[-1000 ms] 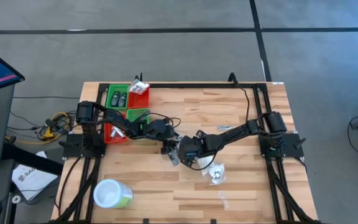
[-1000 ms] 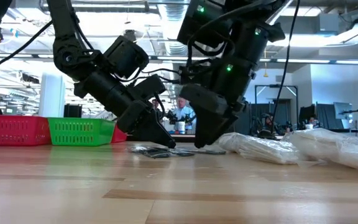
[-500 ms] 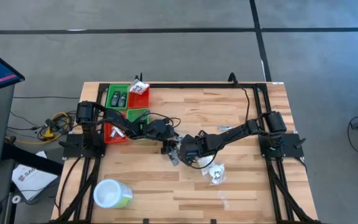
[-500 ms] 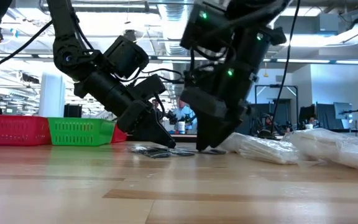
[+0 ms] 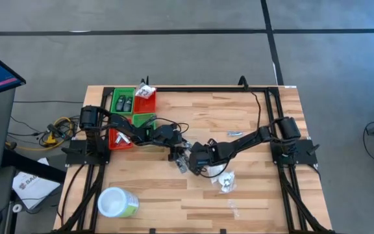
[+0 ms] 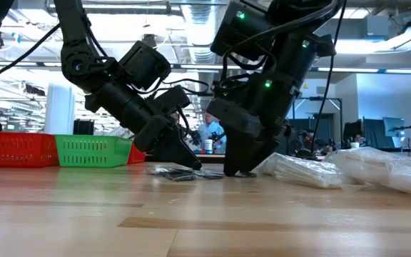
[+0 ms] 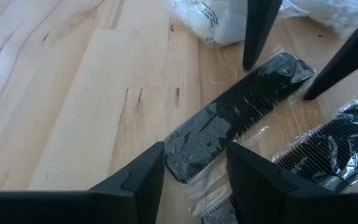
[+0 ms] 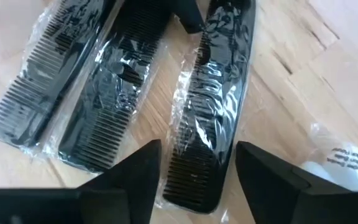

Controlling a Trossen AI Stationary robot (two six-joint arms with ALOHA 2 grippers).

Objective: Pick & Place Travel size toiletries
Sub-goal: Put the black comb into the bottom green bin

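Note:
Three black combs in clear crinkly wrap (image 8: 117,81) lie flat side by side on the wood at the table's middle (image 5: 183,166). My left gripper (image 7: 194,158) is open, its fingers on either side of one end of a comb (image 7: 241,109). My right gripper (image 8: 197,162) is open too and straddles the other end of that comb (image 8: 213,106). In the low view both sets of fingertips (image 6: 191,165) (image 6: 235,171) are down at the tabletop. White wrapped packets (image 5: 226,181) lie just right of the grippers. My left gripper stands over the comb's end (image 7: 191,149), slanting down from the table's left, one finger on each side; whether the fingers touch the wrap, I cannot tell. My right gripper straddles the comb's other end (image 8: 194,158), slanting down from the right; whether it touches, I cannot tell.
Small bins sit at the far left: a green one with dark bottles (image 5: 123,103), a red one with a white packet (image 5: 145,93). A white-lidded green tub (image 5: 117,203) lies at the near left. A slim item (image 5: 234,133) and a clear packet (image 5: 224,177) lie on the right half.
My right gripper has moved a little toward the table's right and down, bringing its fingertips to the tabletop over the combs. The left arm and the combs have kept still.

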